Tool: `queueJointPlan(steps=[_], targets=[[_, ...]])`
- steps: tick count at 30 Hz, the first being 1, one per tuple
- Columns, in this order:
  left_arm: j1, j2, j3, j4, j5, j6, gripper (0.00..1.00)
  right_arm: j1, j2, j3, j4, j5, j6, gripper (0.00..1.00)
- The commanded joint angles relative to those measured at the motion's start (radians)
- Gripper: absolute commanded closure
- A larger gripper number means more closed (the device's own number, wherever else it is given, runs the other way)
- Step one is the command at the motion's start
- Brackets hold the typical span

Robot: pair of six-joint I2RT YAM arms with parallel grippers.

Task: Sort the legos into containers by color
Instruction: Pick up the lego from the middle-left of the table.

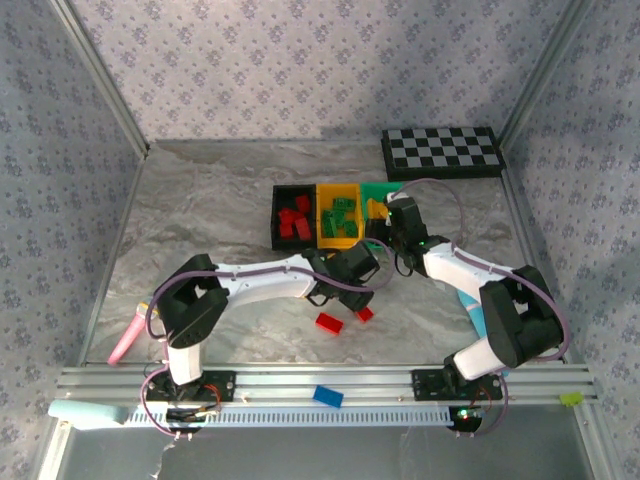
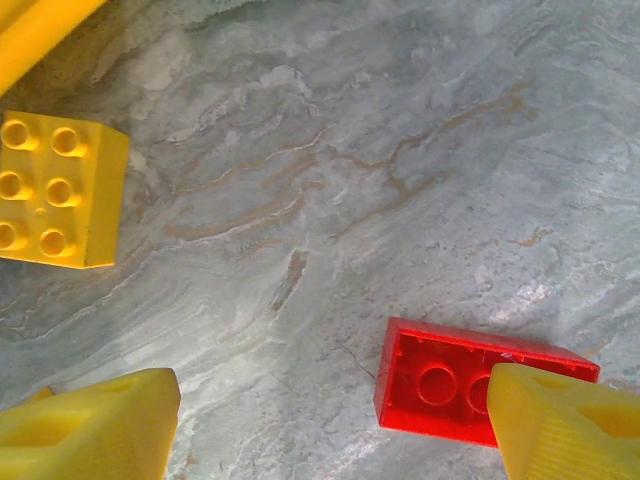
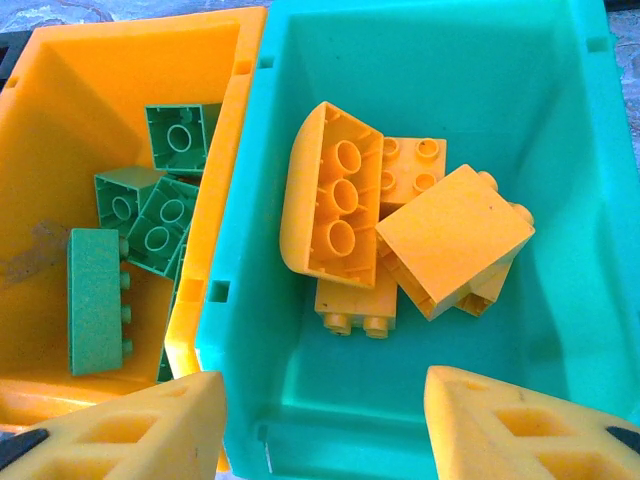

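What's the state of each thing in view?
black bin: holds red bricks.
yellow-orange bin: holds green bricks.
green bin: holds yellow bricks.
left gripper: open, empty, over table.
right gripper: open, empty, above green bin.
red brick: loose on table, upside down.
yellow brick: loose on table, studs up.

Three bins [image 1: 318, 213] stand in a row behind the middle of the table [image 1: 220, 210], bricks [image 1: 293, 222] in each. The checkerboard [image 1: 442, 150] lies at the far right corner. Two loose bricks [image 1: 329, 322] lie side by side before the bins, toward the near edge — a lone brick [image 1: 327, 396] sits on the rail [image 1: 400, 381].
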Motion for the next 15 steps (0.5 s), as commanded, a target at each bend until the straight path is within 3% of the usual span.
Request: queueJointPlan(steps=[1,8,15], targets=[[-0.009,0.016,-0.006,-0.013,0.031,0.022,0.19,-0.006,-0.014,-0.01,0.012,0.006,0.021,0.43],[-0.02,0.055,0.016,-0.018,0.111,0.039,0.19,-0.006,-0.014,-0.012,0.012,0.011,0.022,0.44],[-0.051,0.144,0.105,-0.072,0.12,0.071,0.19,-0.009,-0.018,-0.014,0.013,0.014,0.022,0.43]])
